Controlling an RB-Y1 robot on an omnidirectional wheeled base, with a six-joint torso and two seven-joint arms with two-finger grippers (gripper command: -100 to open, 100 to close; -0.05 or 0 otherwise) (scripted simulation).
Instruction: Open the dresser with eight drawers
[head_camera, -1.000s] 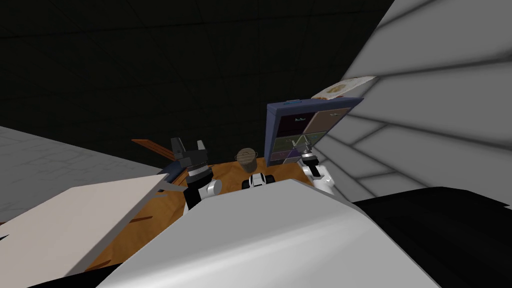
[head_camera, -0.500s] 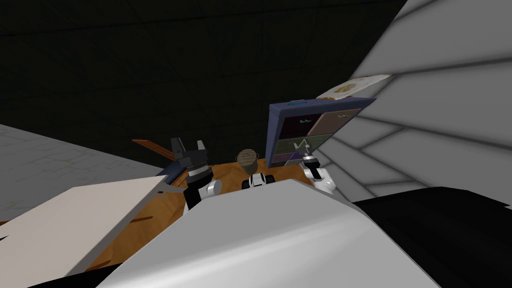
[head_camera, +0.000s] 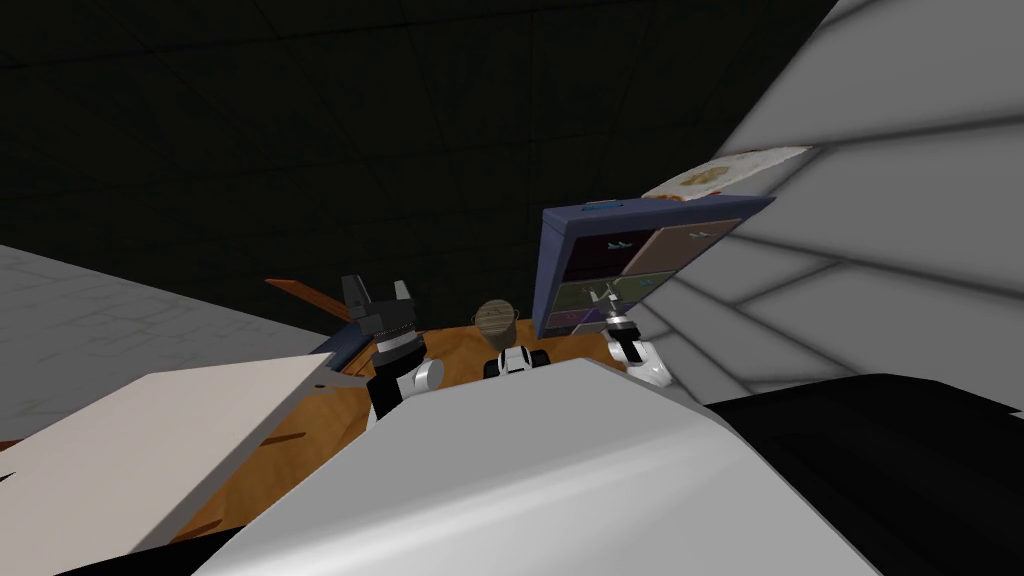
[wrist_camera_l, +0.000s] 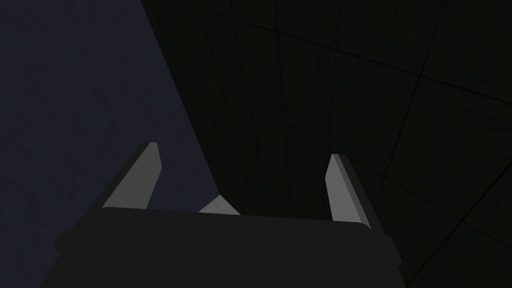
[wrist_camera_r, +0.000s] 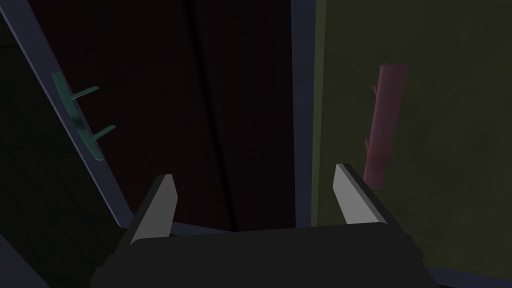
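At the far left lies a grey surface (head_camera: 80, 310), and nearer, a pale beige slab (head_camera: 170, 430) slants across an orange-brown wooden floor (head_camera: 300, 440). A thin brown plank (head_camera: 300, 293) sticks out to the left just behind the left gripper (head_camera: 377, 288). That gripper is raised left of centre, well apart from the dresser; its wrist view shows the left gripper (wrist_camera_l: 244, 151) with its two blades spread wide and nothing between them. A round brown basket (head_camera: 495, 318) stands on the wooden floor, between the two arms and a little farther off. To its right is the dresser (head_camera: 560, 260), a dark blue frame with drawer fronts of different colours, set just right of centre by the grey wall (head_camera: 880, 230). A flat cream sheet (head_camera: 720, 172) lies on its top. The right gripper (head_camera: 608, 296) is up against the lower part of the dresser's front. In the right wrist view the right gripper (wrist_camera_r: 255, 172) has its blades spread apart and pinches nothing. It faces a dark maroon drawer front (wrist_camera_r: 200, 100), from which a teal handle (wrist_camera_r: 77, 117) stands out on two posts. A blue frame strip (wrist_camera_r: 302, 100) parts that front from an olive drawer front (wrist_camera_r: 450, 150), which carries a pink handle (wrist_camera_r: 385, 125). One fingertip sits close beside the near end of the pink handle, but whether it touches cannot be told
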